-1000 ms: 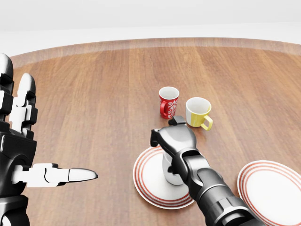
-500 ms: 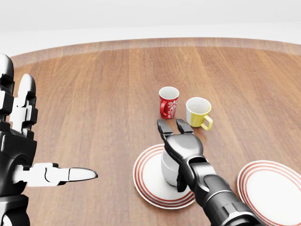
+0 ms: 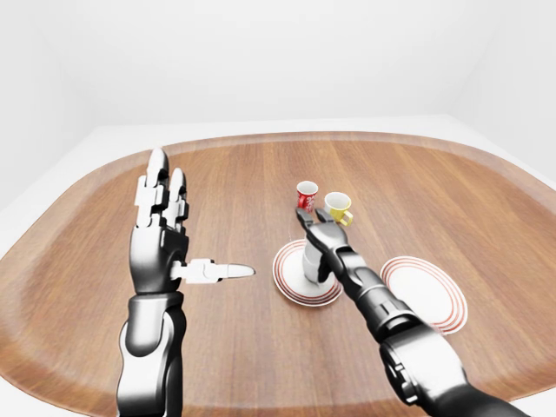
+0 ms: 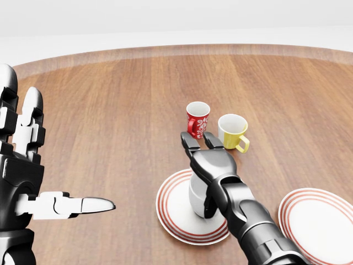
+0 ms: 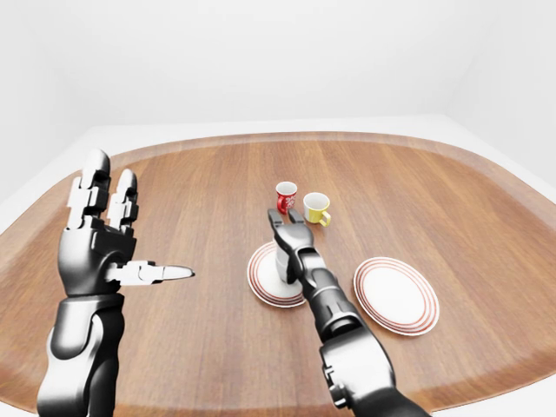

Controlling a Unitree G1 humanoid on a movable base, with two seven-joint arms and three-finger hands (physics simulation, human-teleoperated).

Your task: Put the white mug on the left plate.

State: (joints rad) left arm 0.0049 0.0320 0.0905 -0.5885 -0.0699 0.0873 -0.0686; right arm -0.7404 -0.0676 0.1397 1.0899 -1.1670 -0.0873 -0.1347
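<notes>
— What room do I have around the mug?

— The plain white ceramic mug (image 4: 197, 194) stands upright on the red-ringed white left plate (image 4: 168, 212). My right hand (image 4: 207, 157) sits over it, fingers spread, gripping nothing. The red patterned mug (image 4: 197, 119) and yellow-handled mug (image 4: 233, 132) crowd close at 12 o'clock.

— And elsewhere?

— My left hand (image 3: 161, 233) hovers splayed and empty at 9 o'clock over bare oval wooden table (image 3: 243, 174). The matching right plate (image 5: 394, 294) lies at 3. White walls surround.
</notes>
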